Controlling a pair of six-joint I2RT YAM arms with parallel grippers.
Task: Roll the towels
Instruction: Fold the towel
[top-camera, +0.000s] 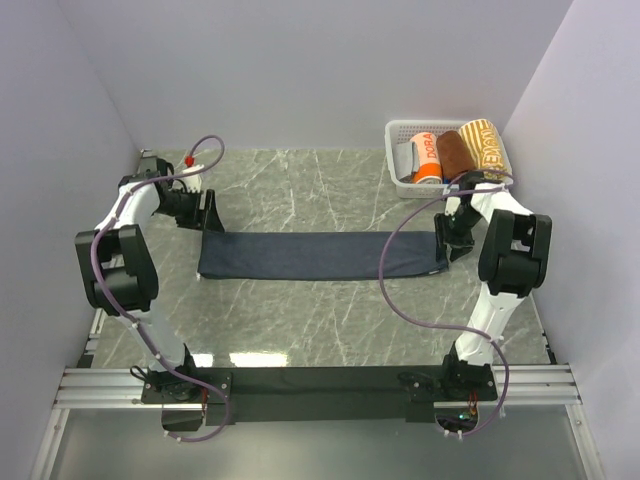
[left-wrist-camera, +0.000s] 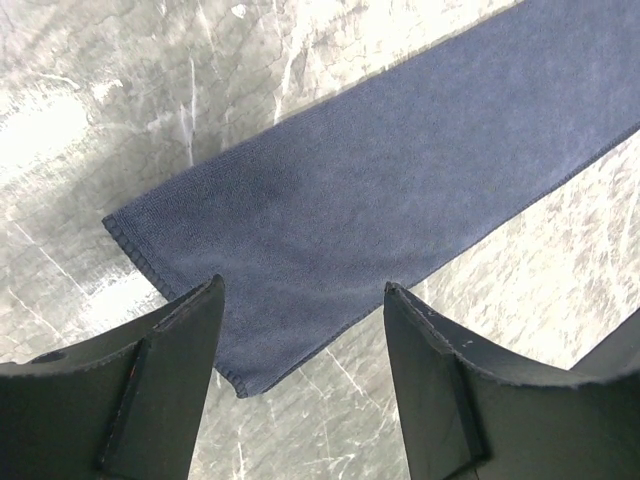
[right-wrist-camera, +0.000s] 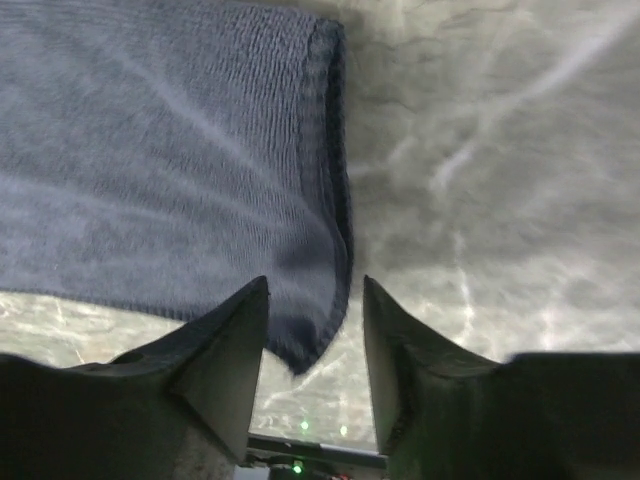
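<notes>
**Claw state.** My left claw (left-wrist-camera: 302, 283) is wide open and holds nothing. Its two dark, wedge-shaped fingers (left-wrist-camera: 160, 385) stand over the short left end of the towel (left-wrist-camera: 400, 190). My right claw (right-wrist-camera: 315, 282) is open with a narrower gap and also grips nothing. The towel's near right corner lies in the gap between its fingers, unclamped.

**Towel location.** It lies flat as a long, narrow strip across the middle of the tabletop (top-camera: 300, 190), running from one claw to the other.

**Hazards (judgement).**
- If either claw closes on a corner alone, that end would probably lift askew and the roll would come out as a cone.
- The tabletop looks glossy, so the cloth may slide rather than turn over.
- My right arm's purple cable (top-camera: 385, 262) loops over the towel's right end and could snag a rising edge.

**Materials.**
- Towel: dark navy, soft, fine ribbed pile, stitched hem, limp.
- Tabletop: grey marble pattern, smooth and hard.
- At the far right corner, a white lattice basket (top-camera: 395, 130) holds rolled towels (top-camera: 455, 152) in orange, brown and tan.
</notes>
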